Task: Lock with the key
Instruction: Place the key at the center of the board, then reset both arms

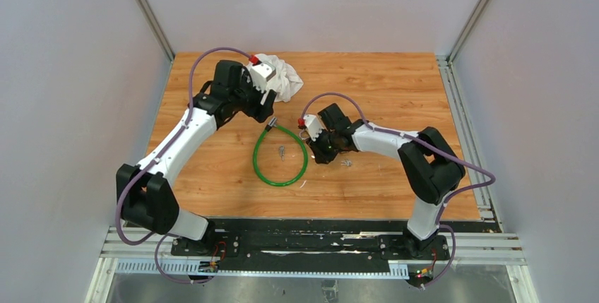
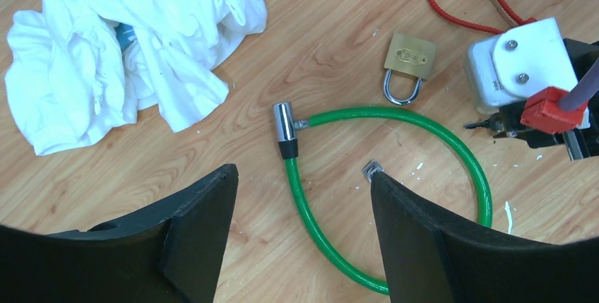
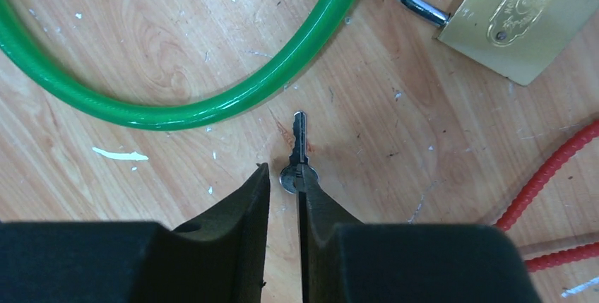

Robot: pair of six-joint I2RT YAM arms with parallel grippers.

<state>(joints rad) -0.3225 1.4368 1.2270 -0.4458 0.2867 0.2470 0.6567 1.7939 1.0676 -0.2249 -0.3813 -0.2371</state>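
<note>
Centre of the top view, the cable (image 1: 281, 184) lies looped on the surface (image 1: 388, 84). Left wrist view: our left gripper (image 2: 300, 176) hangs released above it, padlock (image 2: 410, 56) upper right. Right wrist view: the right gripper (image 3: 285, 172), barely parted, sits at the key (image 3: 300, 137), centre frame; whether it grasps, we cannot tell. Inserting and turning remain, we judge.

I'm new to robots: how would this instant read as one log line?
left gripper open above green cable lock | right gripper slightly open, tips straddling key on table | key not inserted
</note>
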